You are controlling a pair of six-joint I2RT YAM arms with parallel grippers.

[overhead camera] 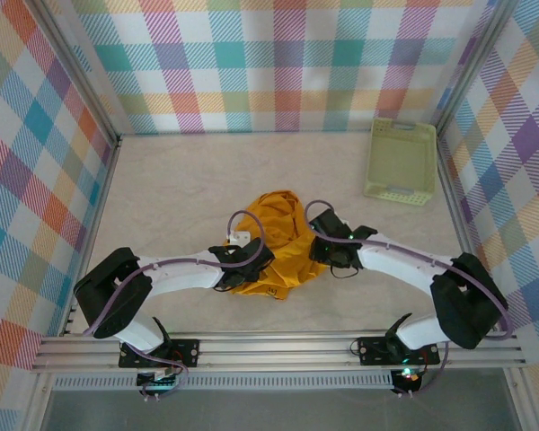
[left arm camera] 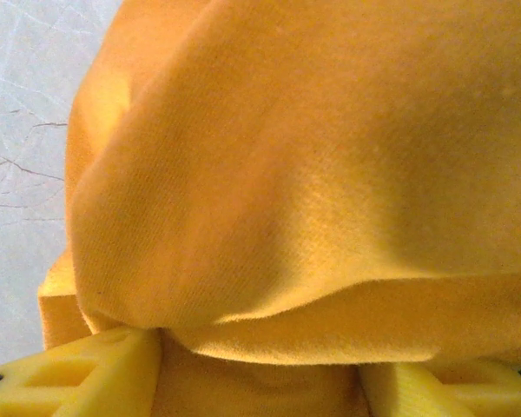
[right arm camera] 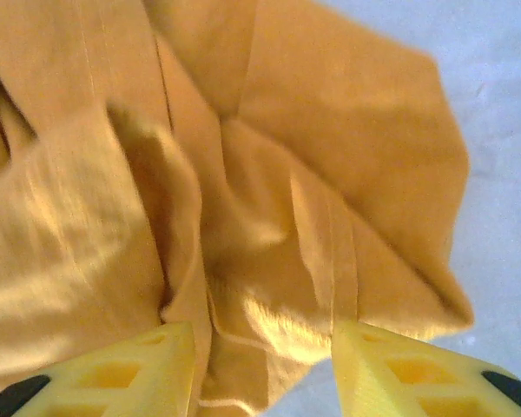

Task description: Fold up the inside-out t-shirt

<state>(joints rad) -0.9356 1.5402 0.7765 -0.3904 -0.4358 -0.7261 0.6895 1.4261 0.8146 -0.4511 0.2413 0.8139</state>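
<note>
The mustard-yellow t-shirt (overhead camera: 278, 238) lies crumpled in a heap at the middle of the table, with a small printed mark showing. My left gripper (overhead camera: 254, 260) presses into its left side. In the left wrist view the left gripper (left arm camera: 260, 365) is open, and a thick fold of the t-shirt (left arm camera: 313, 174) bulges over the gap between its yellow fingers (left arm camera: 95, 373). My right gripper (overhead camera: 323, 247) sits at the shirt's right edge. It is open too (right arm camera: 262, 334), and creased t-shirt fabric (right arm camera: 243, 217) with a seam lies between its fingers (right arm camera: 408, 373).
A pale green plastic basket (overhead camera: 402, 162) stands at the back right near the checked wall. Bare beige tabletop (overhead camera: 180, 189) surrounds the shirt. Metal frame rails (overhead camera: 278, 346) run along the near edge by the arm bases.
</note>
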